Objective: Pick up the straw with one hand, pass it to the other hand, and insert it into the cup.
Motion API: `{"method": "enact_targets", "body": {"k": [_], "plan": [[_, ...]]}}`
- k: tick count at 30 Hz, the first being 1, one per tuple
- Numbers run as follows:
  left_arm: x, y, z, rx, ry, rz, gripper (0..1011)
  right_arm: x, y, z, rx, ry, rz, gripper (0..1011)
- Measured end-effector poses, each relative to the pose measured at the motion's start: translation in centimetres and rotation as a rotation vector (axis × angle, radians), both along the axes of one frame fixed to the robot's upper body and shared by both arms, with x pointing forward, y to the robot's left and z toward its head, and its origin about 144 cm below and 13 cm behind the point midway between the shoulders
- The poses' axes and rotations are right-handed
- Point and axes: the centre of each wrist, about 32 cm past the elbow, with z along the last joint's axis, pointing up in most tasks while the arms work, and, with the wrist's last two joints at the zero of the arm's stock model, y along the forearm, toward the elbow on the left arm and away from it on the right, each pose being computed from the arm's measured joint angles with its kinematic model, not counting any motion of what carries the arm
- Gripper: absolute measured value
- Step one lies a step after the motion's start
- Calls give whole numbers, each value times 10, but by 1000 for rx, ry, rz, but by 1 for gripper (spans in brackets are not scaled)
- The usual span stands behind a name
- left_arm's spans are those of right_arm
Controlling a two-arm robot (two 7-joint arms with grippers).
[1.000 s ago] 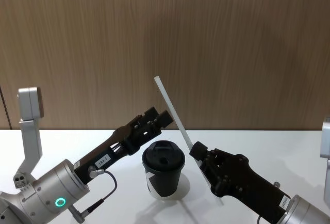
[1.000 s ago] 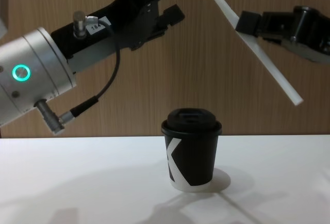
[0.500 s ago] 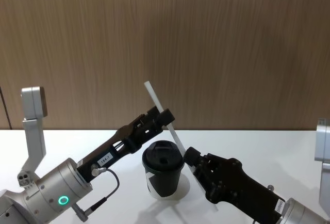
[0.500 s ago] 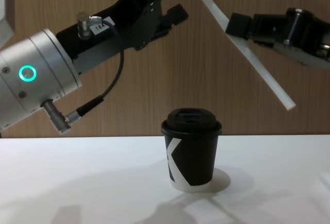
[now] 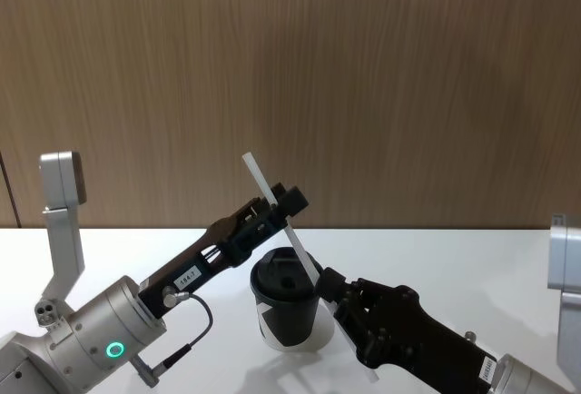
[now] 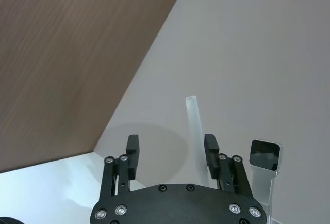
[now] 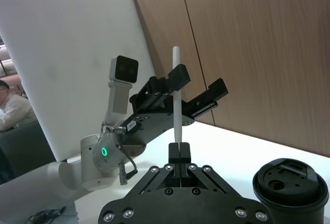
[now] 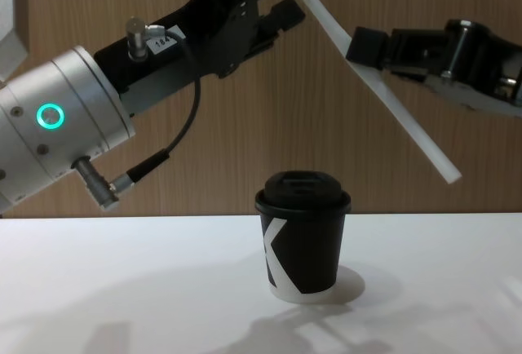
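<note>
Right gripper (image 5: 329, 280): all-dark body, raised off the table (image 8: 122, 289); fingers pressed together on the straw (image 5: 258, 173), clamping it partway along its length; in the right wrist view the right gripper (image 7: 179, 152) has its fingertips closed flat against each other, with the straw (image 7: 176, 95) rising straight out from between them.

Straw (image 8: 408, 126): white, thin, tilted; its upper part runs up and toward the robot's left from the right gripper (image 8: 367, 46); its lower end hangs free below and to the right of that gripper, in the air, touching nothing.

Left gripper (image 5: 283, 205): black, on a silver arm with a lit green ring (image 5: 114, 350); held up and to the left of the right gripper; fingers spread wide, one on each side of the straw's upper part; in the left wrist view the left gripper (image 6: 171, 146) has the straw (image 6: 192, 121) in its gap, nearer one finger than the other; whether they touch cannot be told.

Cup (image 8: 303, 240): black with a white mark, domed lid on; upright on the table, below both grippers and well apart from the straw's lower end; in the head view the cup (image 5: 286, 299) sits just left of the right gripper.

Wood-panelled wall (image 5: 408, 67): behind both grippers.
</note>
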Motion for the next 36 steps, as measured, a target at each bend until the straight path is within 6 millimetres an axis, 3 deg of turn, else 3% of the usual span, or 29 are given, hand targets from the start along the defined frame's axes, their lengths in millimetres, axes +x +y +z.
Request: {"method": "enact_targets", "body": {"k": [12,14,20,36], "plan": [[0,0,-3,-8,7,-5,470,-1,0,0,-4,2,2,10],[0,0,-4,-9,8,-6,345,-1,0,0,-5,2,2,10],[0,1,-5,-11,11,-6,196,0,0,0,-6,1,-1,10],[-1,4,-10,-14,24,-2,71,0,0,-1,-8,1,-3,43]]}}
